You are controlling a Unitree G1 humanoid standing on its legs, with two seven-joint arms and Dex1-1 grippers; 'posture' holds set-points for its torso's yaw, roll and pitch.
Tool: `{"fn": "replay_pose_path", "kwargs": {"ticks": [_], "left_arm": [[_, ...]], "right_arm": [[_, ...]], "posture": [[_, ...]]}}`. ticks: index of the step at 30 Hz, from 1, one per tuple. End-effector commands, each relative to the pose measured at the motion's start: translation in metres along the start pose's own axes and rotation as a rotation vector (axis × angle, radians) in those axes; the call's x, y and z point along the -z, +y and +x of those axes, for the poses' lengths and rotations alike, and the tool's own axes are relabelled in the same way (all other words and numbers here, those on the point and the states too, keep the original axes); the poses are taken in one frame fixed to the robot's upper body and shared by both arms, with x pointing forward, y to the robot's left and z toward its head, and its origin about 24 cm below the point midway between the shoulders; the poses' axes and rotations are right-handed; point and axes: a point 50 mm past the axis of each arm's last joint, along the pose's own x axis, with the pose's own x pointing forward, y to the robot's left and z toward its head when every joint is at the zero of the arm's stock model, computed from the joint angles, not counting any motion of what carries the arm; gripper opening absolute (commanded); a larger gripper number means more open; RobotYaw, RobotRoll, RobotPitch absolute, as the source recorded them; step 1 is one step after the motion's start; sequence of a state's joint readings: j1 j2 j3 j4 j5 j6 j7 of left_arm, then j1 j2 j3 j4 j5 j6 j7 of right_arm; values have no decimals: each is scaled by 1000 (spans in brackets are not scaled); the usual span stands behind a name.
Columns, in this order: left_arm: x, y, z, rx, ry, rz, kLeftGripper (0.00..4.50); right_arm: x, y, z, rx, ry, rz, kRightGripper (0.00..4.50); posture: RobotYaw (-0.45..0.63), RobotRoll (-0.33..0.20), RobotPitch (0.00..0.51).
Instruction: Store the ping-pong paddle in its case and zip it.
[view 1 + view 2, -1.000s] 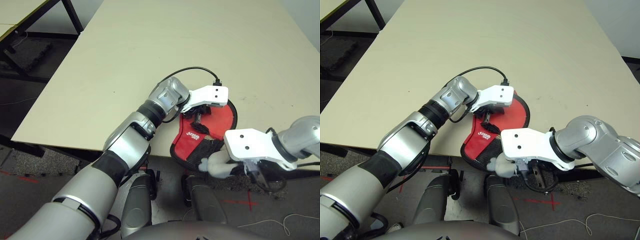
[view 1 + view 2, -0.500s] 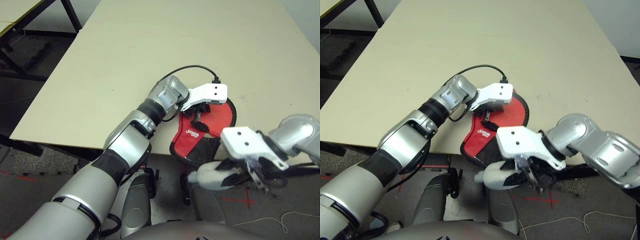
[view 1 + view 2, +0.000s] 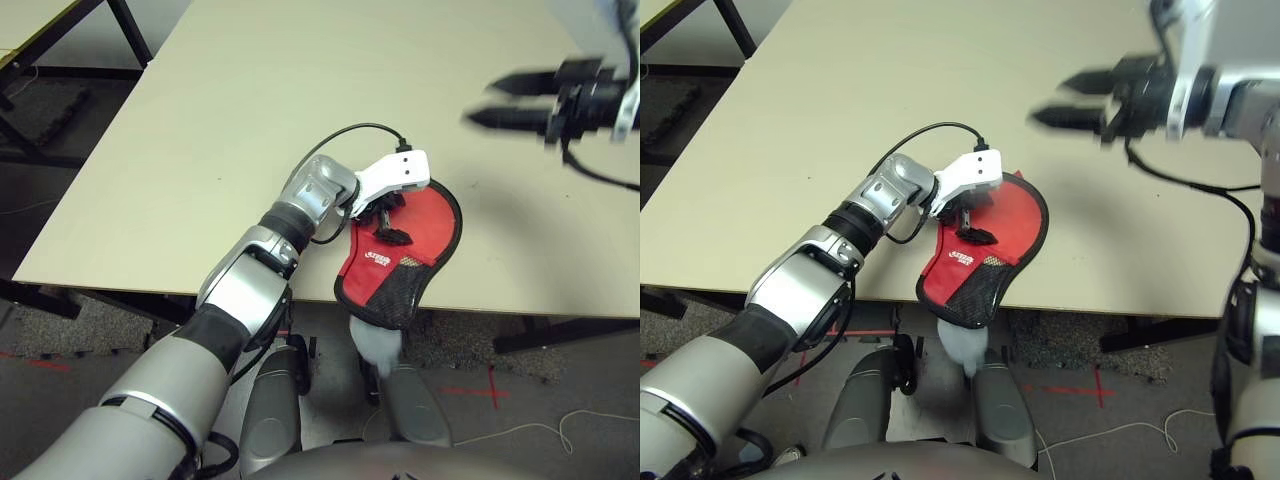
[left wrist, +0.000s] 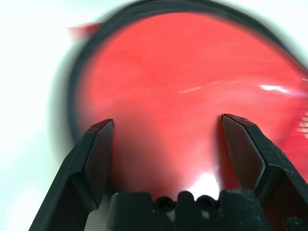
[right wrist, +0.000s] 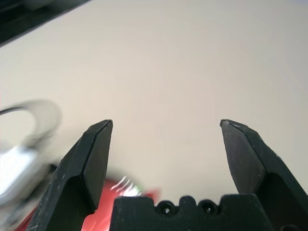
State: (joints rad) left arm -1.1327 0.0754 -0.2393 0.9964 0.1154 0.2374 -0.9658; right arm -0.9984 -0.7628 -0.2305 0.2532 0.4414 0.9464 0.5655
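The red case (image 3: 425,215) lies at the table's front edge, its black mesh pocket (image 3: 392,290) hanging over the edge. A white fluffy ball (image 3: 378,346) dangles below that end. My left gripper (image 3: 388,220) rests on the case's round part, and the left wrist view shows it (image 4: 166,130) open over the red fabric (image 4: 183,72). My right gripper (image 3: 482,102) hovers open high over the table's right side, pointing left, apart from the case; it (image 5: 166,125) shows open over bare tabletop. The ping-pong paddle is hidden.
A black cable (image 3: 350,134) loops from my left wrist over the beige table (image 3: 250,90). A second table (image 3: 40,20) with black legs stands at the far left. Below the front edge is grey floor with a red cross mark (image 3: 490,385).
My right gripper has opened, let go of the white fluffy ball below the table edge, and swung up over the table's right side. The ball now hangs free. My left gripper has stayed on the case.
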Motion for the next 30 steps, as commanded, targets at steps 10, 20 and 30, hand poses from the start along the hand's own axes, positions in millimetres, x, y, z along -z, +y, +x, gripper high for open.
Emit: {"fn": "replay_pose_path", "kwargs": {"ticks": [10,20,30], "left_arm": [[13,78,-92,-759,-349,-284,4500],[81,88,-157,-1206,-385,-385,4500],[101,81,-150,-1264,-378,-516,4500]], "right_arm": [[117,-47,26,634,-62,57,4446],[164,-82,-1,886,41,1,4446],[168,-96,-15,934,78,23,4446]], "posture": [[-77,0,189],[-32,0,195],[-44,0,231]]}}
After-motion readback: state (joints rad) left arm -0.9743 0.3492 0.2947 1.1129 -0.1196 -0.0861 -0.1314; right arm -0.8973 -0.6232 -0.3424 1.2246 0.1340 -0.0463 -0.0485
